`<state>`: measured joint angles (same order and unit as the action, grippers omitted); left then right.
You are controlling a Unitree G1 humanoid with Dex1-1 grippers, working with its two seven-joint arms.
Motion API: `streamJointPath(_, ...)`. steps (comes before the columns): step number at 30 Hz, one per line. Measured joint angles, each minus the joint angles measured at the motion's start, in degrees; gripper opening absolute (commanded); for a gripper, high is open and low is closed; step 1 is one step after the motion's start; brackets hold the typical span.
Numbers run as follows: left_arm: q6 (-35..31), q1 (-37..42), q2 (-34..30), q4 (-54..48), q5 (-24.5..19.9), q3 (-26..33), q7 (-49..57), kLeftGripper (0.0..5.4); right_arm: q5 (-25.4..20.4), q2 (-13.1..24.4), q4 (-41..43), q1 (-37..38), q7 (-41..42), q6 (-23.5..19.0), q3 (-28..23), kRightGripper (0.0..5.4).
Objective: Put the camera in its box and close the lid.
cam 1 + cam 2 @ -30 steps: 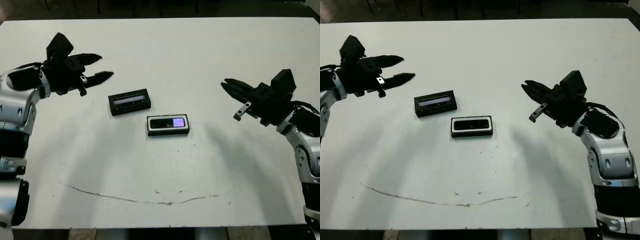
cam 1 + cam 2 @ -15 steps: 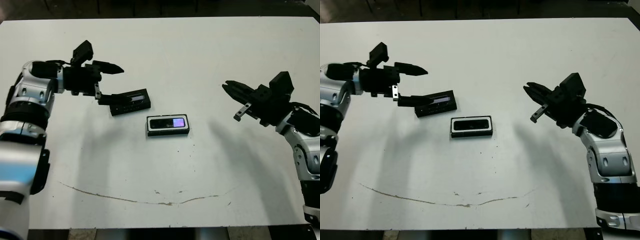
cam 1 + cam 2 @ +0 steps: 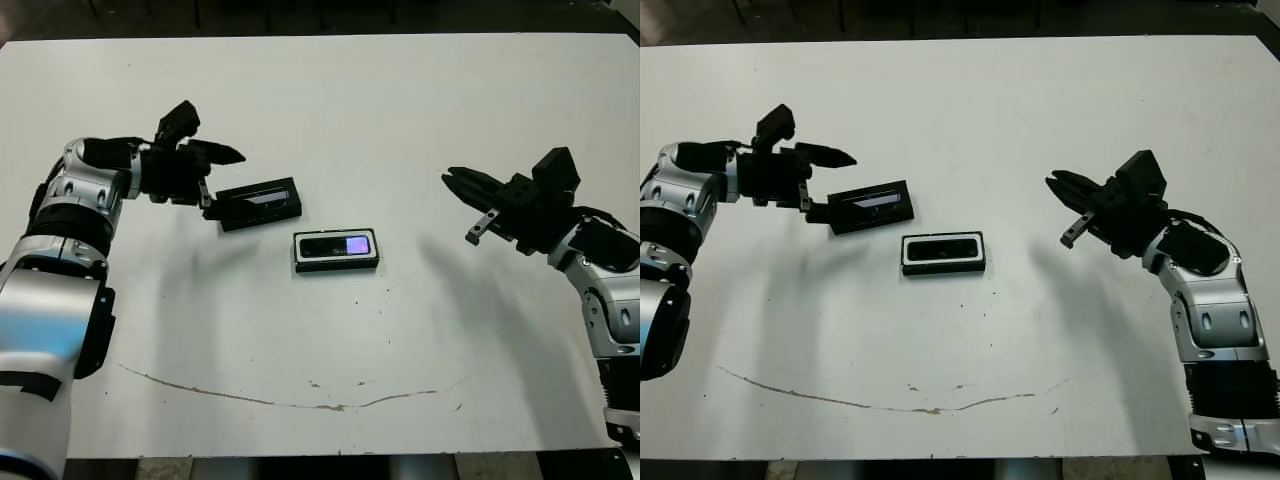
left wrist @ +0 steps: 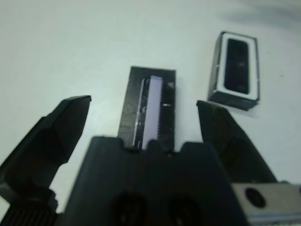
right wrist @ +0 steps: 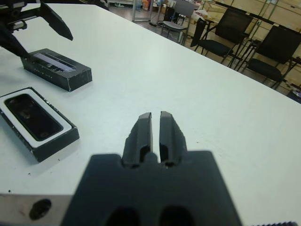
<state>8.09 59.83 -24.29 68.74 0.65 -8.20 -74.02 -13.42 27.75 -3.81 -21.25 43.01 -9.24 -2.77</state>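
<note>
Broadly, the white table (image 3: pixel 420 110) carries only the task's pieces, grouped left of its middle, plus a thin brown scuff line (image 3: pixel 290 400) near the front edge. The lid (image 3: pixel 259 203) lies flat just behind and to the left of the box (image 3: pixel 337 250), close beside it but apart. Inside the box's white lining sits the camera (image 3: pixel 338 245), its purple screen facing up, so the packing part looks finished and only the closing remains.

At the lid's left end is the left gripper (image 3: pixel 212 182), its fingers spread wide: one tip is raised off the lid's front side, the other off its back side, neither touching it. The left wrist view shows the lid running straight out between the two fingers. To grasp well, I judge the fingers should advance further along the lid and close across its short width, holding it level, then carry it over the box with the long edges matched before lowering.

Well off to the right, the right gripper (image 3: pixel 1060 192) hovers with its fingers nearly together and holding nothing. Nothing stands between lid and box.
</note>
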Motion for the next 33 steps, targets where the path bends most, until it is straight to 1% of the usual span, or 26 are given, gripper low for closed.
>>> streamJointPath(7, 0.94, 0.02, 0.96, 0.77, 2.61, -0.77, 0.42, 5.39, -0.62, 0.00, -0.78, 0.06, 0.56, 0.57, -0.45, 0.00)
streamJointPath(17, 2.63, 0.02, 1.84, 1.14, 5.07, -1.33, 3.14, 5.39, -0.87, 0.08, -1.38, 0.85, 0.70, 0.63, -1.00, 0.00)
streamJointPath(23, 2.44, 0.02, 2.08, 1.69, 6.29, -1.86, 3.90, 5.39, -0.86, 0.52, -1.45, 1.31, 0.72, 0.96, -1.09, 0.00)
streamJointPath(27, 1.24, 0.02, 2.25, 2.55, 6.32, -1.86, 4.72, 5.39, -0.91, 0.99, -1.77, 1.70, 1.07, 2.19, -1.17, 0.00)
streamJointPath(33, 1.62, -0.11, 2.52, 3.18, 7.32, -2.03, 6.82, 5.39, -0.98, 1.48, -1.22, 2.57, 1.01, 2.07, -1.18, 0.00)
